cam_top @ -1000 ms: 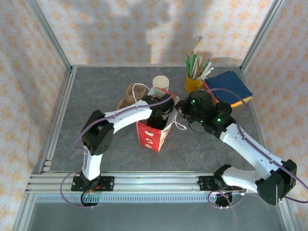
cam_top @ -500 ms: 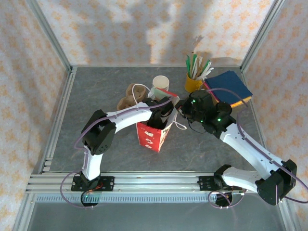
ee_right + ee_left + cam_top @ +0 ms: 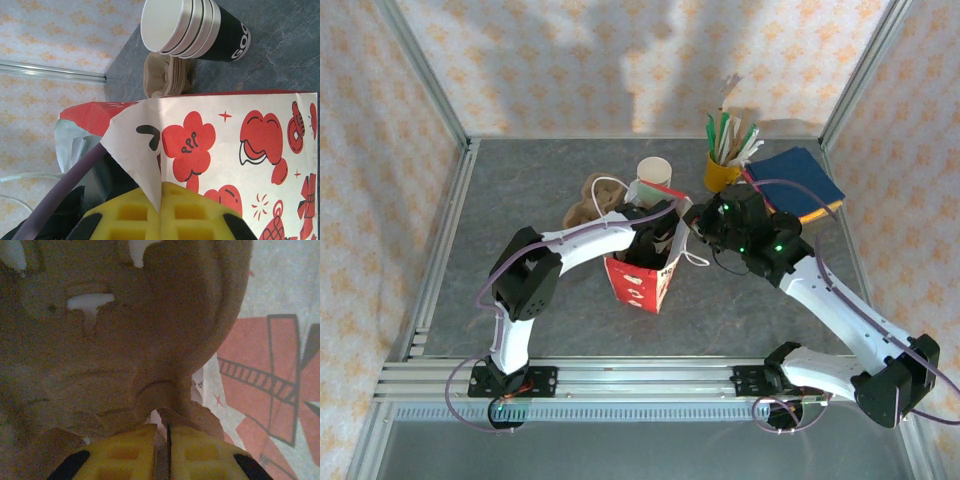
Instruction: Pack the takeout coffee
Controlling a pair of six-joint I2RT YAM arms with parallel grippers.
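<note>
A red-and-white printed paper bag (image 3: 638, 282) stands open mid-table. My left gripper (image 3: 653, 243) reaches down into it, shut on the edge of a brown pulp cup carrier (image 3: 125, 340); in the left wrist view its yellow fingers (image 3: 167, 427) pinch that edge, with the bag's inner wall (image 3: 270, 370) to the right. My right gripper (image 3: 692, 228) is shut on the bag's top corner, a folded flap (image 3: 145, 150) between its pads (image 3: 161, 192). A stack of paper cups, with pale rims and black base (image 3: 200, 27), stands on the table behind the bag, untouched.
More brown carriers (image 3: 588, 200) are stacked left of the cups, seen beside them too (image 3: 167, 75). A yellow mug of sticks (image 3: 722, 172) and a blue-and-orange flat stack (image 3: 795, 183) sit at the back right. Metal frame rails (image 3: 450, 230) border the grey table.
The left wrist has sunk slightly deeper into the bag and the right gripper has edged a little up with the bag's corner. Both grips are unchanged.
</note>
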